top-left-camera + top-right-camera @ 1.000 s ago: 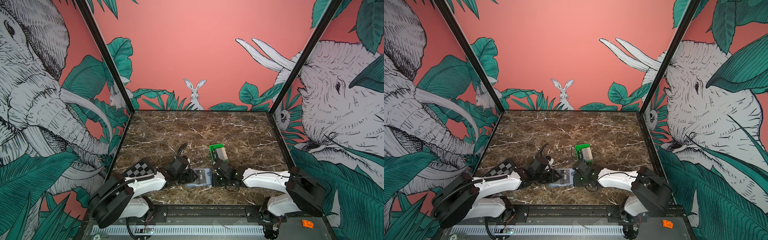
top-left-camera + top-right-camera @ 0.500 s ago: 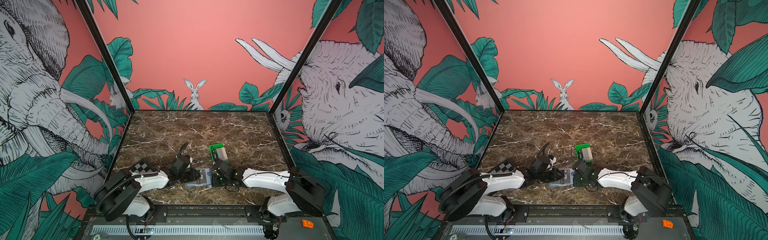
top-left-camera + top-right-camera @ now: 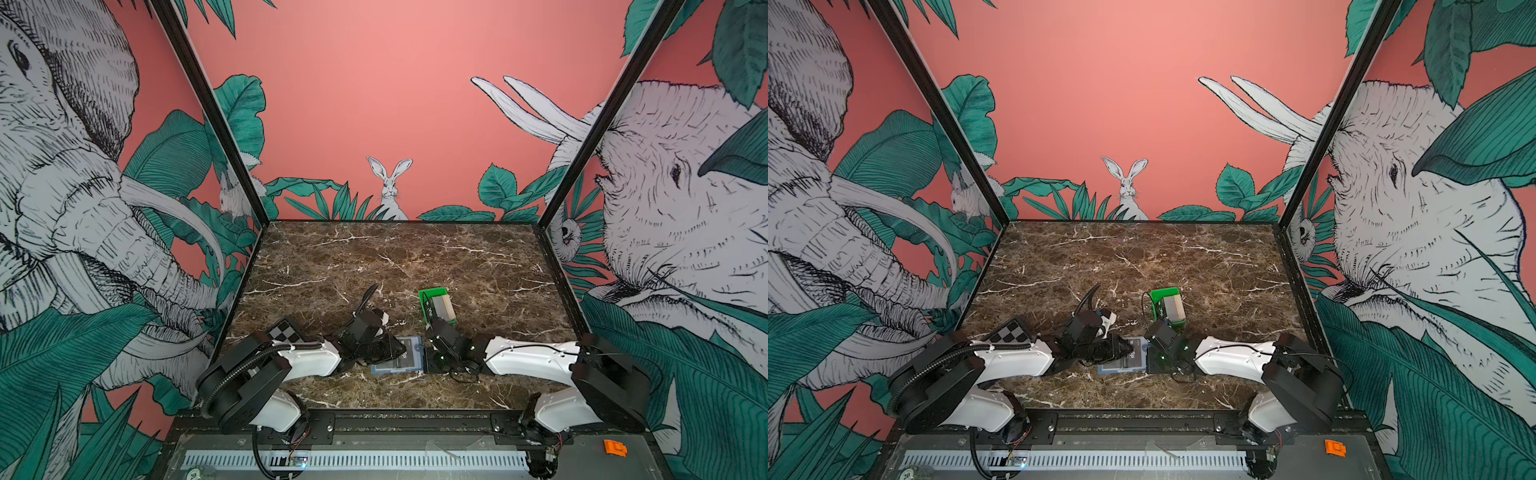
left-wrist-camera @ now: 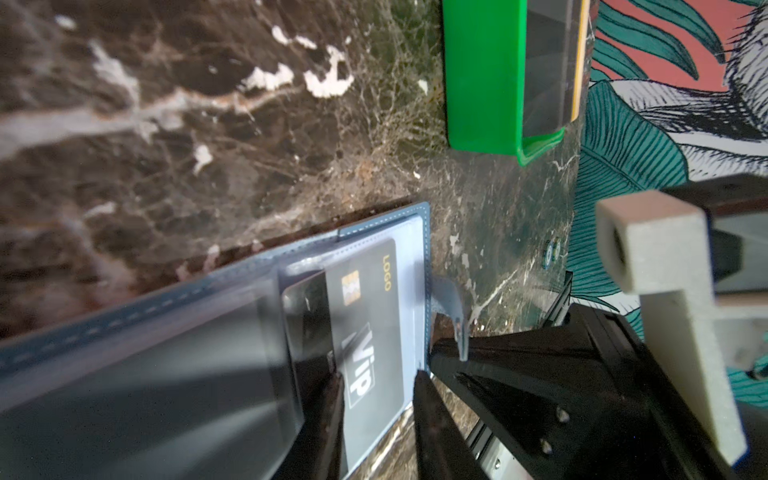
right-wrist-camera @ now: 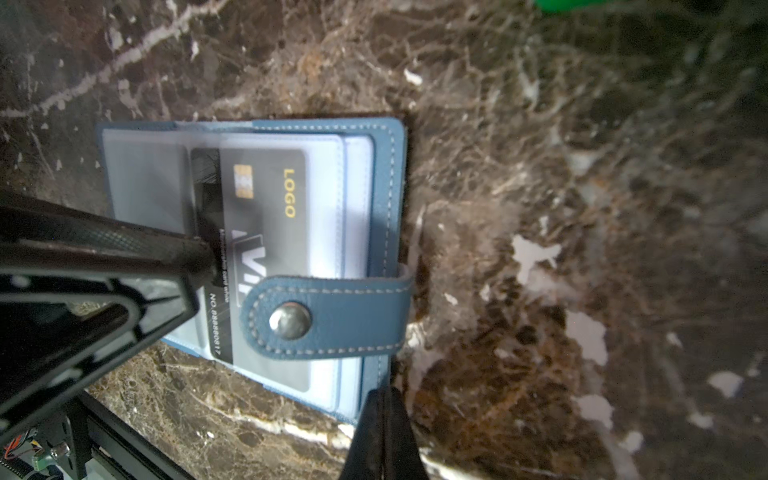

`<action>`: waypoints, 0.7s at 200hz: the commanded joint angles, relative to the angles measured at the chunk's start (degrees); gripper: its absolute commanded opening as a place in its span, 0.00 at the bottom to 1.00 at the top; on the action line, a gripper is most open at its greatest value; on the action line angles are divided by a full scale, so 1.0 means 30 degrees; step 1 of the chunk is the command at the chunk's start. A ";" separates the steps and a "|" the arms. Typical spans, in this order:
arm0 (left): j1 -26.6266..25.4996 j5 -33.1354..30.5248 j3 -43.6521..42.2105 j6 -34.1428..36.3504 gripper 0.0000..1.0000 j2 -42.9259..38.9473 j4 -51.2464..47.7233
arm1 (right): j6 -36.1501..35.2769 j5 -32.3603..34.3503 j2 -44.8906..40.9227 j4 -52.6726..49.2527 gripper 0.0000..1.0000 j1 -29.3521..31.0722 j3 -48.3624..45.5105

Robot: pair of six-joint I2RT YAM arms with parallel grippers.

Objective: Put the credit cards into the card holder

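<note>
Finding: card holder (image 5: pixel 376 174) lies open on tabletop (image 3: pixel 374 257), near front edge, mid. VIP card (image 5: pixel 266 199) is mostly inside a clear pocket, with one long-edge strip out. Its long axis runs parallel to the holder's tab-side edge, with a gap left on that side.

L gripper (image 4: pixel 377 376): jaws part open, nothing clamped. One tip rests on the card's exposed side, opposite snap tab (image 5: pixel 332 320), so judged push dir. = toward tab.

R gripper (image 5: pixel 384 399): shut on holder's edge at the corner, appears to pin it.

Green tray (image 4: pixel 482 83), further toward back edge, holds other cards (image 3: pixel 1173 307).
</note>
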 commanded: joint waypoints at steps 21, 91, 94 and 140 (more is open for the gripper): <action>-0.0190 0.0057 -0.0016 -0.0218 0.31 0.0235 0.0694 | 0.0068 0.0339 -0.0015 0.0185 0.05 0.0136 -0.0032; -0.0424 0.0174 0.0087 -0.0485 0.30 0.0782 0.1385 | 0.0053 0.0419 -0.0095 0.0088 0.05 0.0167 -0.0072; -0.0428 0.0174 0.0088 -0.0463 0.30 0.0753 0.1335 | 0.0046 0.0425 -0.0117 0.0093 0.05 0.0163 -0.0072; -0.0436 -0.0901 0.0275 0.0273 0.30 -0.0496 -0.1604 | 0.0033 0.0456 -0.0175 0.0068 0.05 0.0191 -0.0061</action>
